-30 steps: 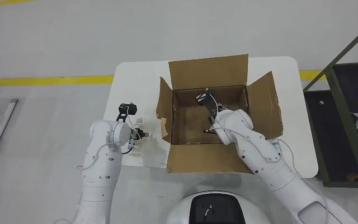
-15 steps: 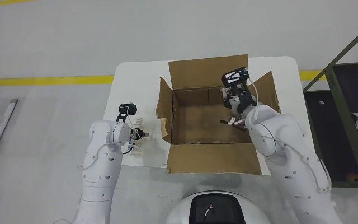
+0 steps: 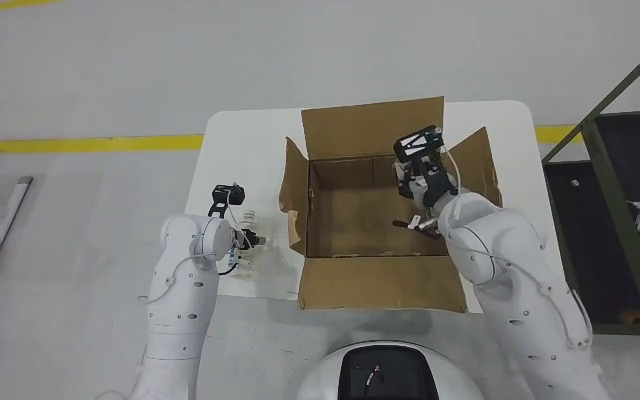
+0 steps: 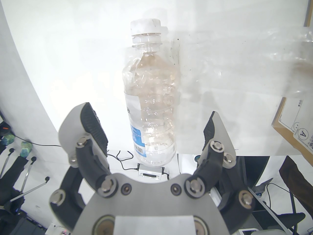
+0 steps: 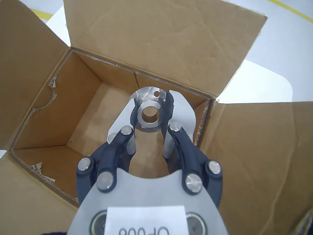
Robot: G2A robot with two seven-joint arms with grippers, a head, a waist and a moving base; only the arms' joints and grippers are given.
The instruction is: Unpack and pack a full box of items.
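the brown cardboard box [image 3: 372, 128] stands on the white round-cornered table [image 3: 245, 140] with all four flaps folded outward. its opening faces up and its bare brown floor shows inside. from the right wrist view the tall far flap of the box [image 5: 156, 32] rises behind the opening, and torn corrugated edges run along the near rim.

a round silver metal flange with a raised hub and a centre bore [image 5: 146, 92] is clamped between the two dark fingers of the right gripper [image 5: 151, 108], one finger on each side of the hub. the part hangs above the inside of the box, on the side nearest the right-hand flap, apart from the walls and the floor.

off to the left of the box, a clear plastic water bottle with a white cap and a blue-and-white label [image 4: 151, 94] lies on the table [image 4: 73, 25], its cap pointing away from the left gripper [image 4: 151, 118]. that gripper is spread wide, one ribbed pad [image 4: 94, 123] on either side of the bottle's lower half, neither one touching it.

a yellow line [image 3: 100, 143] crosses the grey floor beyond the table.
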